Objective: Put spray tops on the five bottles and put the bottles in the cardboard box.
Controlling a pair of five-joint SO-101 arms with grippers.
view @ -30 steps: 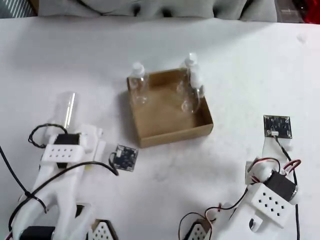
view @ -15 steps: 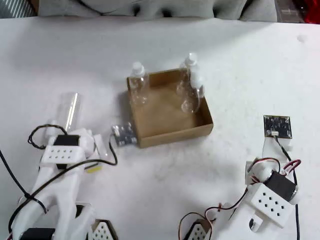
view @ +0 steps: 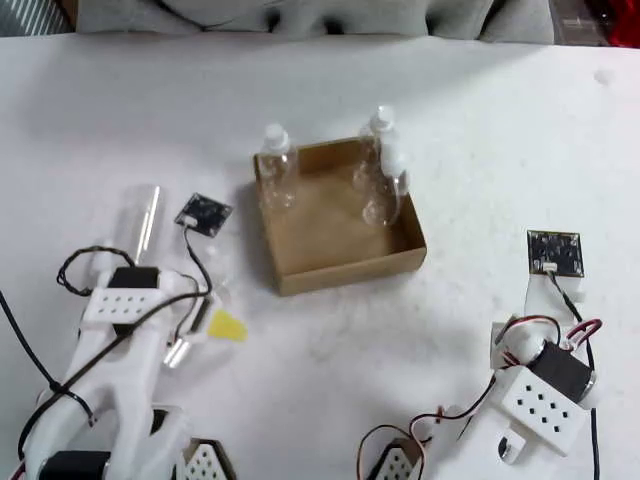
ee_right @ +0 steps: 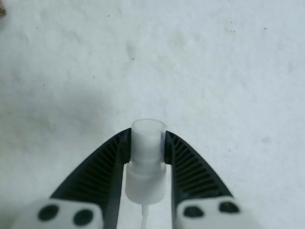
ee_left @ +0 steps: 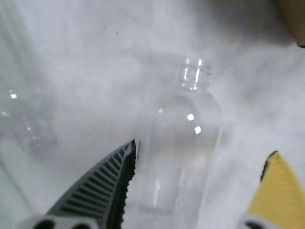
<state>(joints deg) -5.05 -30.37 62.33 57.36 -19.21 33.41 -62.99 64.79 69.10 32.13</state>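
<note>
White surface [view: 480, 120] is carrying three topped bottles [view: 277, 170] standing in the cardboard box [view: 320, 240] mid-surface; an uncapped bottle [ee_left: 183, 138] is lying beneath the left tool [ee_left: 201, 153], jaws spread wide; right tool [ee_right: 147, 137] is pinching a spray top [ee_right: 147, 164].

You can read no text, number or sign here. The cardboard box [view: 350, 268], the clear bottles [view: 278, 168] and the small dark board [view: 554, 252] show no legible print.
</note>
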